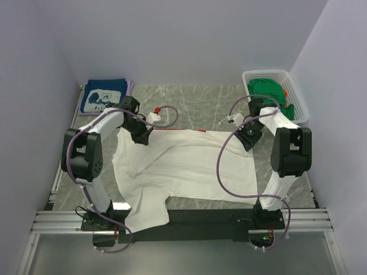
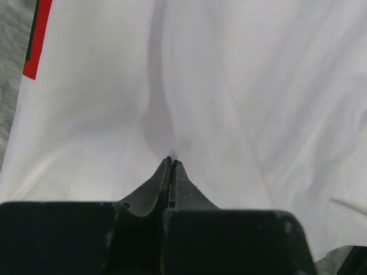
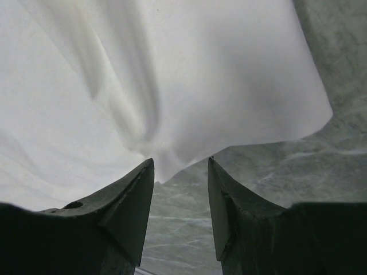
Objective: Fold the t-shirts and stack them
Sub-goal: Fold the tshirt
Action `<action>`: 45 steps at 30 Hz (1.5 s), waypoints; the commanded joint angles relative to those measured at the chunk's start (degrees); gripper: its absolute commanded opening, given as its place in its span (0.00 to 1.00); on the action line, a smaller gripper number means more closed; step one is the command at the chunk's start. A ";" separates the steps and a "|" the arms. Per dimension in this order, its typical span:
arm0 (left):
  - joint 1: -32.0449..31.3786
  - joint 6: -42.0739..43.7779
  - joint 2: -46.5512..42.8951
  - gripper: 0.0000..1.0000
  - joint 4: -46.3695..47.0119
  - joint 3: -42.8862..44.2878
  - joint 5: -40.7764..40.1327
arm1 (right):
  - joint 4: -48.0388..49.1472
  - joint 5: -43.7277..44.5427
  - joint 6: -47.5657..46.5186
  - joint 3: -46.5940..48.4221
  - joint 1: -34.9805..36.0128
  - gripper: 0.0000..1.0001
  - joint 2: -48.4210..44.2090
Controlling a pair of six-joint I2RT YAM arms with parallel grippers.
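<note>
The large white t-shirt (image 1: pixel 183 172) lies spread across the table, its near left sleeve hanging over the front rail. My left gripper (image 1: pixel 142 137) is at the shirt's far left edge. In the left wrist view the jaws (image 2: pixel 171 162) are shut, and the white cloth (image 2: pixel 229 103) puckers into their tips. A red print strip (image 2: pixel 37 40) shows at the upper left. My right gripper (image 1: pixel 248 141) is at the far right edge. Its jaws (image 3: pixel 180 165) are open, with the shirt's edge (image 3: pixel 172 103) just ahead of them over the marble table (image 3: pixel 287 172). The navy t-shirt (image 1: pixel 103 97) lies folded at the back left.
A white lattice basket (image 1: pixel 298 94) at the back right holds green t-shirts (image 1: pixel 266 89). Grey walls close in the left, back and right. A metal rail (image 1: pixel 200 219) runs along the front by the arm bases.
</note>
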 commanded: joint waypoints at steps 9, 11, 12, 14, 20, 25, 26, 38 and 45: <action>-7.66 0.78 -8.85 0.01 -7.56 -4.57 8.96 | -4.80 -1.43 0.50 5.50 -3.41 0.51 -1.56; -9.16 0.43 -9.64 0.01 -7.65 -6.50 9.23 | -4.89 -1.16 0.06 5.33 -3.76 0.51 -2.00; -10.82 0.17 -10.43 0.01 -7.57 -7.11 9.41 | -4.98 -0.99 0.06 5.07 -3.85 0.51 -2.00; -12.15 -0.36 -10.96 0.01 -7.39 -9.14 9.85 | -5.33 -0.99 -0.47 4.72 -3.85 0.50 -2.18; -14.71 -0.71 -11.05 0.01 -4.76 -14.32 7.49 | -2.26 1.29 0.41 1.38 -3.77 0.50 -2.27; -14.80 -0.54 -9.56 0.01 -1.42 -16.61 3.35 | -1.29 3.05 1.99 0.41 -3.85 0.49 0.37; -14.71 -0.45 -9.39 0.01 -1.15 -16.70 2.65 | -1.03 3.32 1.90 0.06 -3.85 0.49 0.20; -12.34 -2.03 -6.04 0.01 -1.85 -12.22 4.05 | -3.31 -0.20 2.26 -1.00 -3.68 0.46 -1.12; -11.98 -2.03 -5.43 0.01 -2.29 -12.13 4.49 | 3.71 0.85 0.32 -7.23 -1.84 0.56 -6.39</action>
